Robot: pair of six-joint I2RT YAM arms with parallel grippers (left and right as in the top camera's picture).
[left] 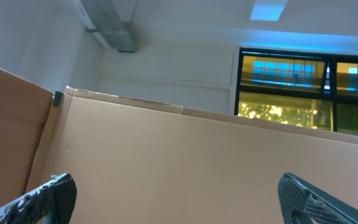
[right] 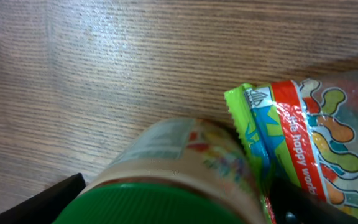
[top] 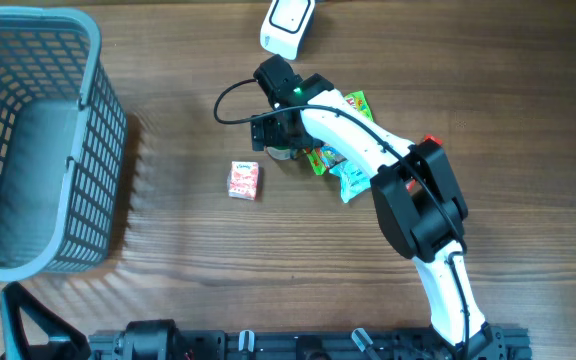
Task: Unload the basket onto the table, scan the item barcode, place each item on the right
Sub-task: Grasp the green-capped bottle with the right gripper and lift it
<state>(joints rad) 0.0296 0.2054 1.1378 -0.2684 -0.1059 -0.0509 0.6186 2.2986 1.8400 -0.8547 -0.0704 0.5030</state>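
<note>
A jar with a green lid [right: 166, 202] and a pale printed label lies on the wooden table, tight against a green and red snack packet [right: 303, 143]. My right gripper [right: 173, 199] is open and straddles the jar, one dark finger at its left and the other at its right against the packet. From overhead the right gripper [top: 280, 140] hides nearly all of the jar [top: 282, 154]. A white handheld scanner [top: 288, 22] lies at the table's far edge. My left gripper [left: 178, 186] is open, holds nothing and faces a cardboard wall.
A small pink and white box [top: 245, 180] lies alone left of the jar. More packets [top: 351, 180] sit under the right arm. A large grey mesh basket [top: 98, 100] fills the left side of the table.
</note>
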